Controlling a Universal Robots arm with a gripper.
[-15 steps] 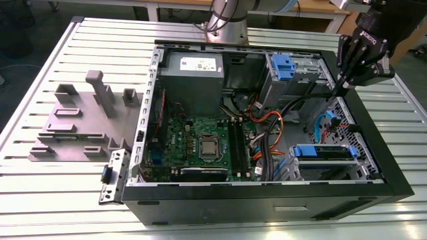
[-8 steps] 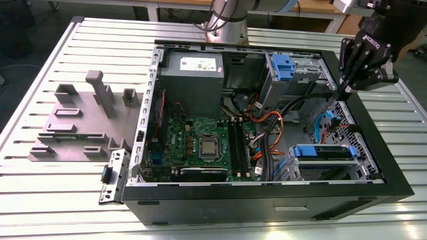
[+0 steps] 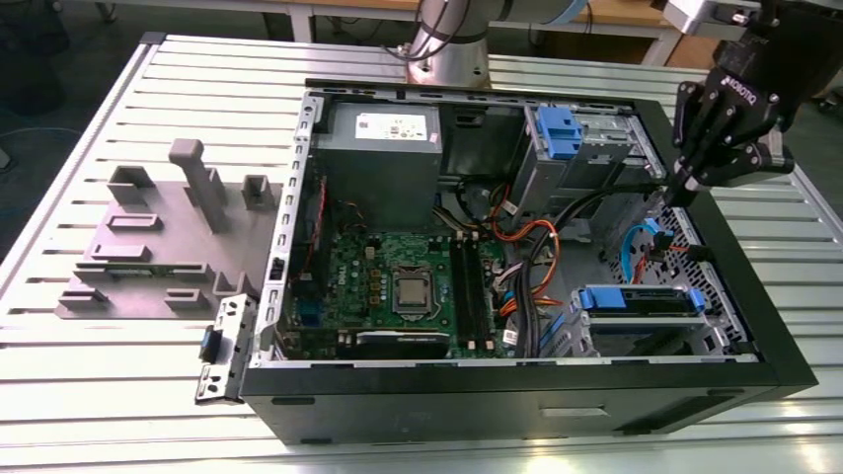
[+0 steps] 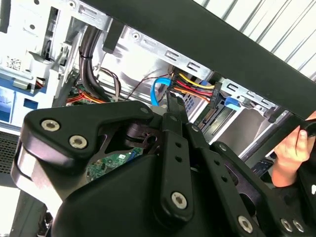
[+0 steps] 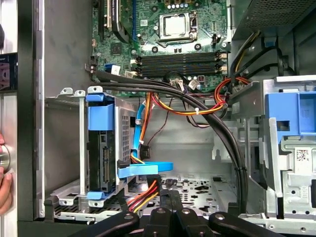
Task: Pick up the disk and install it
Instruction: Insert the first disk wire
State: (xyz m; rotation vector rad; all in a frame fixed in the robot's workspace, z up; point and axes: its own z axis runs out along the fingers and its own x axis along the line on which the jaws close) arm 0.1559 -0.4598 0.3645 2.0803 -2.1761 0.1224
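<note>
- The disk (image 5: 101, 153), a flat rectangular drive with blue plastic rails along its edges, sits in the metal drive cage (image 3: 642, 314) at the front corner of the open black computer case (image 3: 737, 296). In the first wrist view it shows edge-on, its connector edge facing outward.
- A flat blue data cable (image 5: 145, 168) and a red, yellow and black power lead (image 5: 143, 192) run close beside that connector edge; whether they are plugged in cannot be told.
- The black gripper (image 3: 684, 193) hangs over the case's wall on the exterior view's right, above the cage, apart from the disk. Its fingers (image 5: 170, 197) lie together with nothing between them, clenched on nothing.
- Judgement: the drive appears to be in its bay; full seating and latching of the rails cannot be confirmed. Any descent wants to be straight and slow, clear of the loose cables.
- Surfaces: stamped bright sheet metal, smooth moulded blue plastic, and a green motherboard (image 3: 395, 276) densely populated.
- A person's hand (image 5: 4, 177) is out beyond the case's edge.
</note>
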